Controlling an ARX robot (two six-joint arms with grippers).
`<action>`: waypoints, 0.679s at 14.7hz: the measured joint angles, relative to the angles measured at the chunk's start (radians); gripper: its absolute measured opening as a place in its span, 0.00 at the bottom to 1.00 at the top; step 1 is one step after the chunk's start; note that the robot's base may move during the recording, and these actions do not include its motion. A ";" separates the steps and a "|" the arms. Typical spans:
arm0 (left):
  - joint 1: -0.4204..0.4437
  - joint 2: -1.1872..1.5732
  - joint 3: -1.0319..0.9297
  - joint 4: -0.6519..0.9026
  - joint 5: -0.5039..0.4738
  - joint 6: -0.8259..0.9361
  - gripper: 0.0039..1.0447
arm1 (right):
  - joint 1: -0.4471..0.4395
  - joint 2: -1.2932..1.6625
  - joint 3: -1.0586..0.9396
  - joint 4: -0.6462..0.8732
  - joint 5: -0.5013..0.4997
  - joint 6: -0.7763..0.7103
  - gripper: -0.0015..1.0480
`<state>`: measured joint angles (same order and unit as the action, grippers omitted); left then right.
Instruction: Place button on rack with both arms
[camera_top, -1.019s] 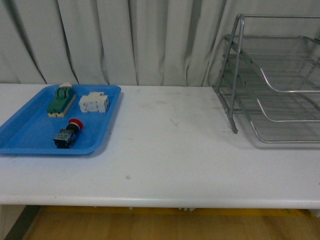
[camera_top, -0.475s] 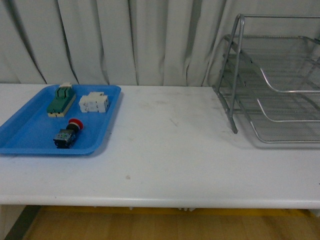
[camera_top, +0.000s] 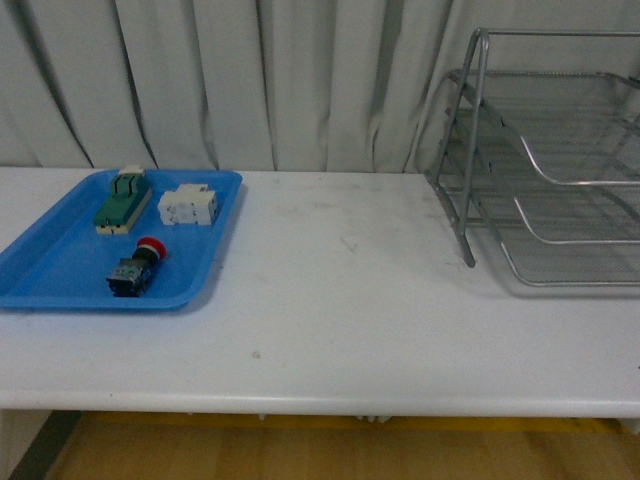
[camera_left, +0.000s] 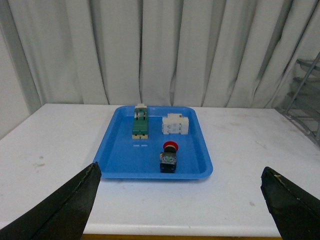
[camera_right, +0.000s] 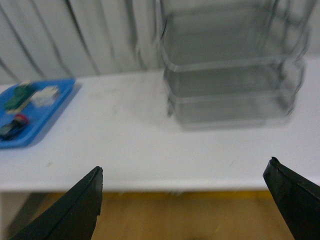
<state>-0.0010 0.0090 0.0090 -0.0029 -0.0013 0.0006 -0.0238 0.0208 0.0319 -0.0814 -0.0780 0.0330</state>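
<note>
Nothing in the front view has shifted over the last second: the button lies in the blue tray at the left of the surface, well apart from the rack on the right, so we judge the pick-up not yet begun. Our left claw is spread wide and empty, facing the tray from well back. Our right claw is likewise spread, touching nothing, in a blurred view.

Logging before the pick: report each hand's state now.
Left hand: open, empty.
Right hand: open, empty.
</note>
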 joint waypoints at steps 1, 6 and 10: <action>0.000 0.000 0.000 0.000 0.003 0.000 0.94 | -0.063 0.109 0.051 -0.089 -0.154 0.105 0.94; 0.000 0.000 0.000 0.000 0.001 0.000 0.94 | -0.331 0.778 0.308 0.565 -0.366 0.344 0.94; 0.000 0.000 0.000 0.000 0.001 0.000 0.94 | -0.391 1.283 0.609 0.826 -0.294 0.528 0.94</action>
<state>-0.0010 0.0090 0.0093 -0.0029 -0.0002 0.0006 -0.4145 1.3041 0.6411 0.7444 -0.3717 0.5613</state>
